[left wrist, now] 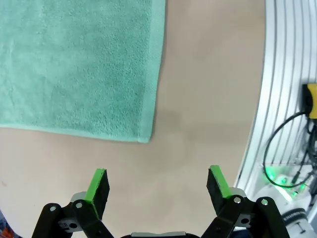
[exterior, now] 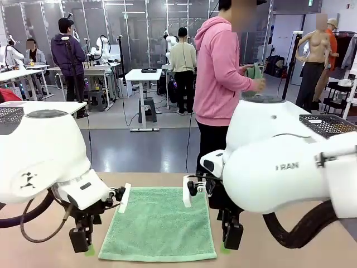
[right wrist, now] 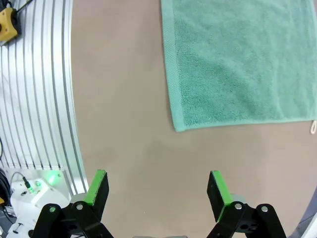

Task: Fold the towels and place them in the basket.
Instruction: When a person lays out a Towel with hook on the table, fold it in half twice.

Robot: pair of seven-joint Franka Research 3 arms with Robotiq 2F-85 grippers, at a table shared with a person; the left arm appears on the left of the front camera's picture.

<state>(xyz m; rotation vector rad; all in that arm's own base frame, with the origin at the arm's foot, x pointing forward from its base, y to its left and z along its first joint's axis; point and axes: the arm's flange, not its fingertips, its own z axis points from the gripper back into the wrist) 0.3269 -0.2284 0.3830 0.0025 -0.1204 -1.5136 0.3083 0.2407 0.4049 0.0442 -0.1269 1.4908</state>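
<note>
Spread wide, both sets of jaws are poised low over bare tabletop (left wrist: 208, 99), and nothing is gripped between them. The left jaws, with their green pads (left wrist: 97, 182) far apart, are placed just beside the near left corner of the towel (exterior: 159, 226). The right jaws, with pads (right wrist: 218, 187) equally apart, are placed just beside its near right corner. The pads do not touch the tabletop.

The towel is mint green terry with a flat woven border. It is laid out flat and unfolded in the middle of the tabletop, between the left arm (exterior: 39, 151) and the right arm (exterior: 279, 167). A small white loop (right wrist: 313, 127) is seen at one corner, cut off by the edge of the right wrist view. The far corners of the towel are partly covered by the wrists in the front view.

Behind the right arm a dark mesh basket (exterior: 326, 125) is seen, its lower part hidden by the arm. A similar piece of mesh (exterior: 11, 116) is cut off at the left edge of the front view. At the far side a person (exterior: 217, 67) is turned sideways, and a pale green cloth (exterior: 255, 71) is held in the hands (exterior: 259, 85); it is too small to be made out further.
</note>
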